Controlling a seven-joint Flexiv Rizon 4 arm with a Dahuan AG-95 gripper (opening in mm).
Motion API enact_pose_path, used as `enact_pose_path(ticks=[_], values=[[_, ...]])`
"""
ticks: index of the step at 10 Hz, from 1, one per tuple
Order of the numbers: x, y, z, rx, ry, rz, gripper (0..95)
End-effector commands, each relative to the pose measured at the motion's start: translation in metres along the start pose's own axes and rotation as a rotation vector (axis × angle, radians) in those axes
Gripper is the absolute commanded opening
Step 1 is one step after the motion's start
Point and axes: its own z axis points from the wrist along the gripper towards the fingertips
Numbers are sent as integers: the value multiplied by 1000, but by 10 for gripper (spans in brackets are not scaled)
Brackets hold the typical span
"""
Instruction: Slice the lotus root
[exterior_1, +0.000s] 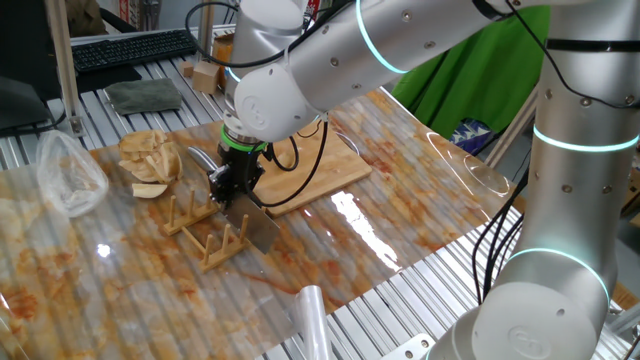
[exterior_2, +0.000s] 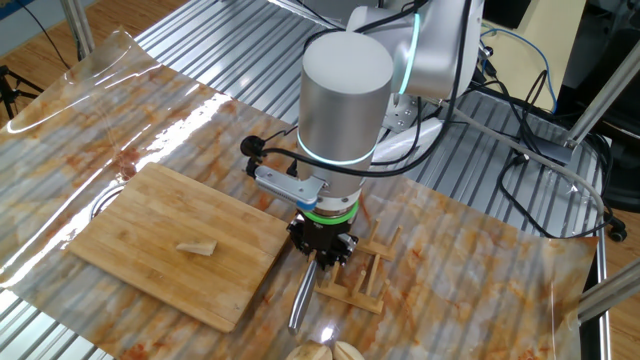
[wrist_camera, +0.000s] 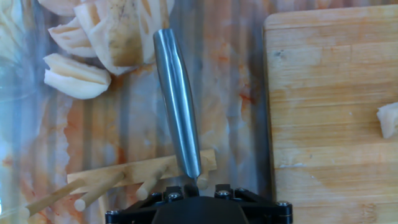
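Note:
The lotus root (exterior_2: 197, 247) is a small pale chunk lying on the bamboo cutting board (exterior_2: 150, 215); the hand view catches it at the right edge (wrist_camera: 388, 119). A knife with a steel handle (wrist_camera: 177, 99) rests in a wooden peg rack (exterior_1: 205, 238) left of the board. Its blade (exterior_1: 262, 232) sticks out past the rack. My gripper (exterior_1: 228, 188) is down over the rack, straddling the handle where it meets the blade. The fingertips are hidden under the hand, so contact with the knife does not show.
A heap of tan lotus slices (exterior_1: 150, 160) lies beyond the handle's free end, with a clear plastic bag (exterior_1: 70, 175) beside it. A wooden cube (exterior_1: 208, 75), a grey cloth (exterior_1: 143, 95) and a keyboard (exterior_1: 130, 48) sit at the back. A stained plastic sheet (exterior_1: 420, 200) covers the table.

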Motion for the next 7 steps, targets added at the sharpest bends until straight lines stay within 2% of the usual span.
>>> enact_pose_path(ticks=[1, 7], values=[[1, -1, 0, -26, 1, 6, 0], [2, 2, -2, -35, -4, 32, 0]])
